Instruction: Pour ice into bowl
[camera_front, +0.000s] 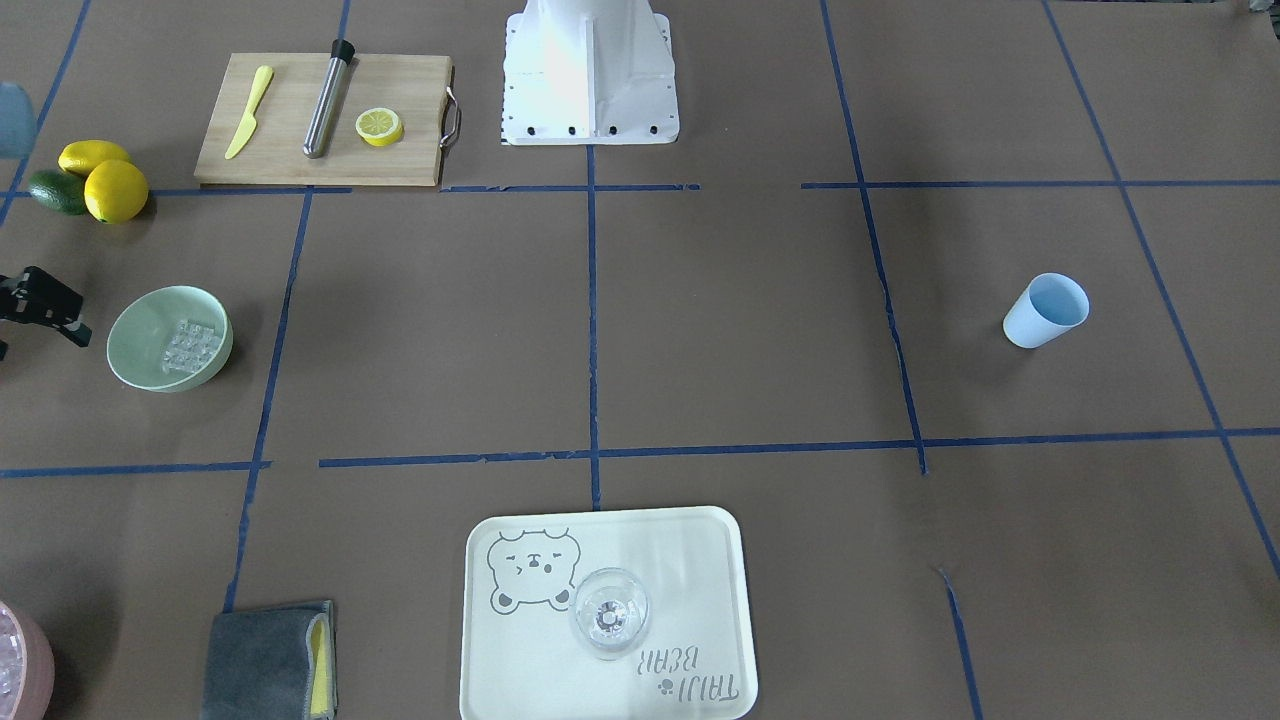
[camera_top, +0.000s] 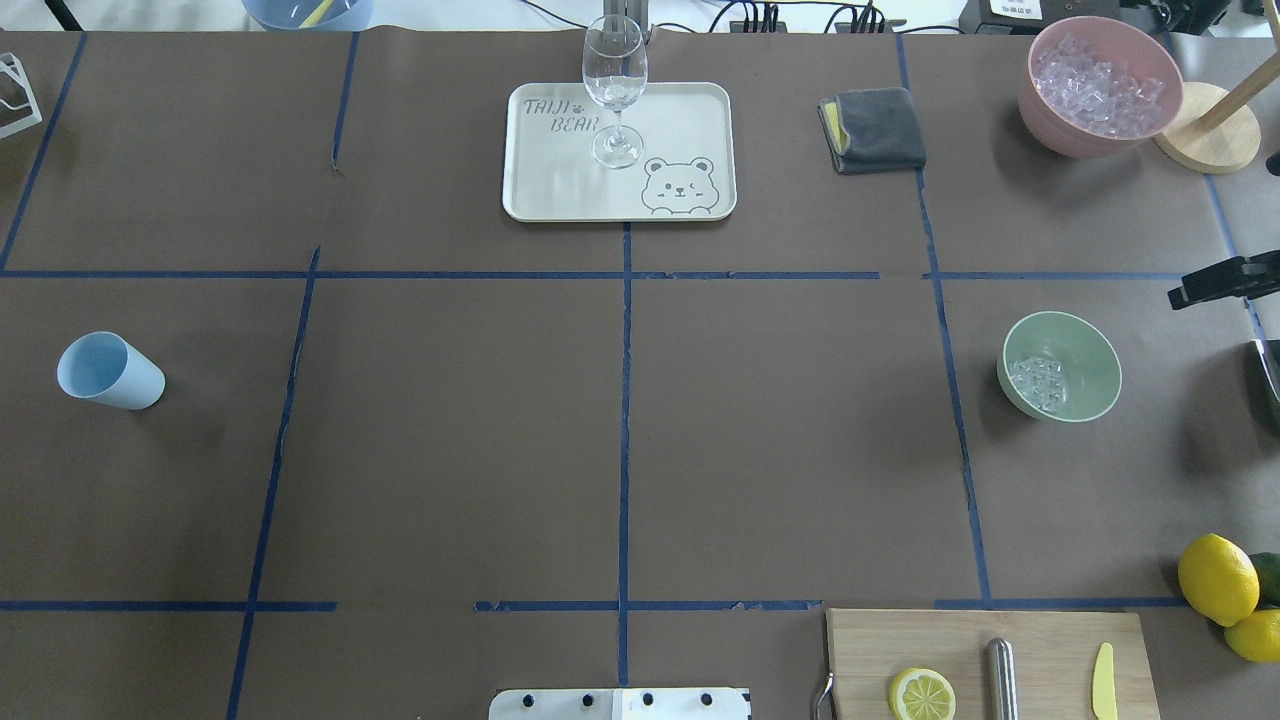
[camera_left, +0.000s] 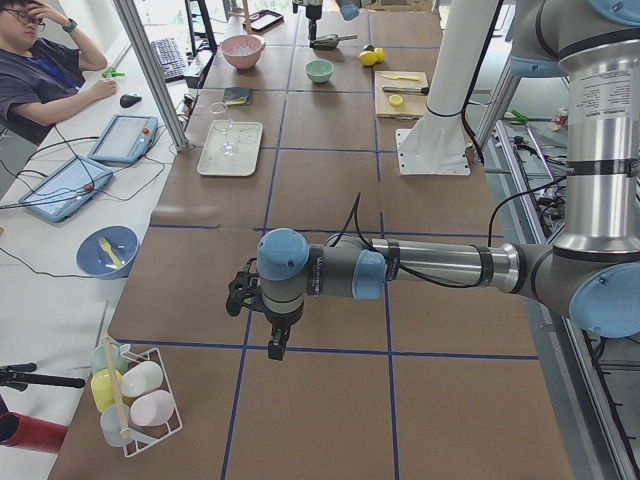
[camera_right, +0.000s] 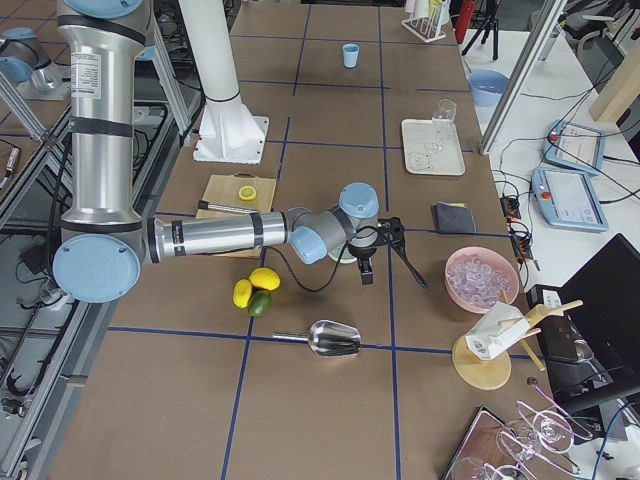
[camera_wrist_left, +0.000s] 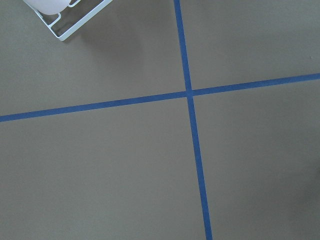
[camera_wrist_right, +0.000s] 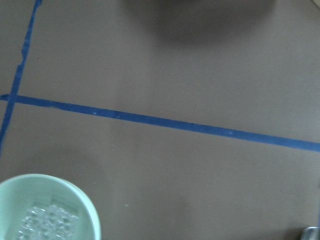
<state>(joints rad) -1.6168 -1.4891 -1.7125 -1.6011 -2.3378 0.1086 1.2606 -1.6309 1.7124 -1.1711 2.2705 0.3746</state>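
Observation:
The pale mint-green bowl (camera_front: 135, 345) stands at the robot's right side of the table, also in the overhead view (camera_top: 1085, 350) and at the lower left of the right wrist view (camera_wrist_right: 80, 205). A small heap of clear ice cubes (camera_front: 192, 348) lies inside it (camera_top: 1037, 382). My right gripper (camera_top: 1215, 322) hangs beside the bowl over the table, its fingers (camera_top: 1215, 283) spread apart, open and empty. My left gripper (camera_left: 275, 340) hovers over bare table far from the bowl. It shows only in the left side view, so I cannot tell whether it is open or closed.
A pink container (camera_top: 1100, 85) full of ice stands beyond the bowl. A metal scoop (camera_right: 335, 340) lies on the table near lemons (camera_right: 258, 285). Also present are a light blue cup (camera_top: 108, 371), a wine glass (camera_top: 615, 90) on a tray (camera_top: 690, 110), a grey cloth (camera_top: 880, 130) and a cutting board (camera_front: 290, 120).

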